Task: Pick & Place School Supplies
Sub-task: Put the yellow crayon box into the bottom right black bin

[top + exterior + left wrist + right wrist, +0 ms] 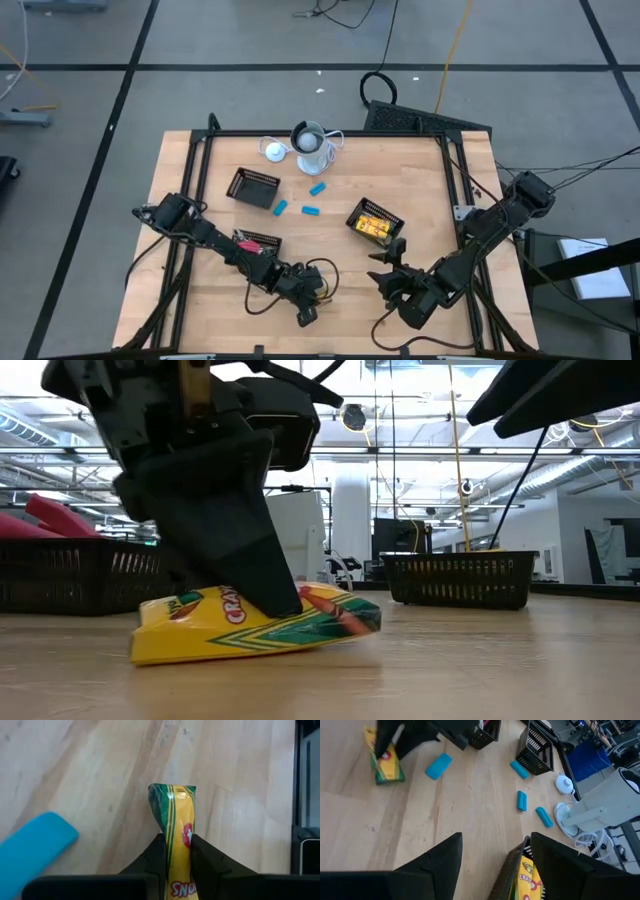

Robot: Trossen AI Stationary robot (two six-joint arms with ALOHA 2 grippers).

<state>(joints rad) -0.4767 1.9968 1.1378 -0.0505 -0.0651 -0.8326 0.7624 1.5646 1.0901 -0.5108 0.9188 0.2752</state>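
Observation:
My left gripper (177,841) is near the table's near edge (303,300) and is shut on a yellow crayon box (178,815) with green stripes. A light-blue block (35,847) lies beside it on the wood. My right gripper (492,842) is open and hangs over the near corner of a black mesh basket (375,222) that holds more yellow crayon boxes (530,875). Three other light-blue blocks (311,211) lie flat mid-table. My left gripper pinches the yellow crayon box between its two fingers (155,852), across the narrow sides of the box's middle (179,845). The fingers (235,550) come down on it from above, slanting. The box is tilted, one end (150,645) low at the table, the striped end (350,615) slightly raised.
Two more black mesh baskets sit on the table's left half, one (252,187) farther back and one (258,243) with red items by the left arm. A white round cup-like object with a cable (312,145) stands at the far edge. Bare wood lies between the two grippers.

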